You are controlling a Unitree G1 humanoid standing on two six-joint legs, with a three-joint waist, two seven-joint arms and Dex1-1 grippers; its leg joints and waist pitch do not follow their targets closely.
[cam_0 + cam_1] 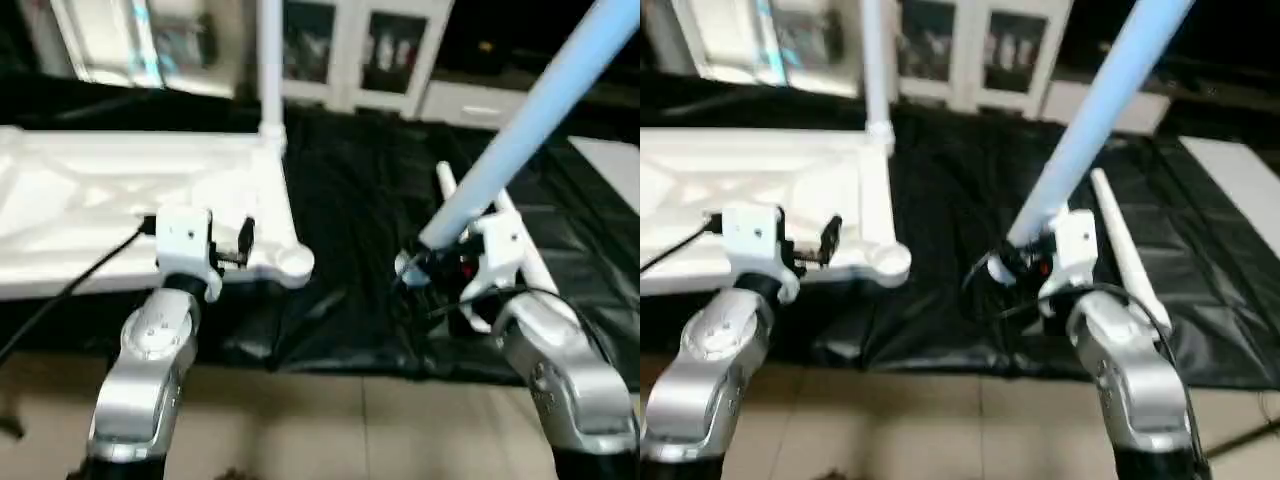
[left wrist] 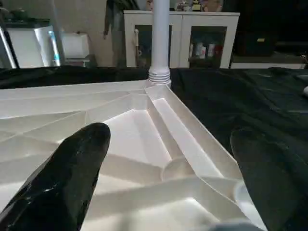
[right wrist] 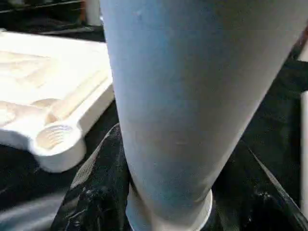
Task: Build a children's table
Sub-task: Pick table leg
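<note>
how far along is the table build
Done: one leg stands upright in the far corner socket of the upturned top. In hand: the right gripper holds a second leg. The left gripper is open above the top. Left: the near socket is empty; another leg lies on the black sheet.

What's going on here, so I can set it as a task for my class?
A two-armed robot is building a children's table on a black sheet. The white top lies upside down with one leg already standing in its far corner socket. The right gripper holds a second leg by its thick end, tilted up and back toward the robot. The left gripper hangs open over the top's near edge, by the empty near corner socket. Another leg lies on the sheet.
</note>
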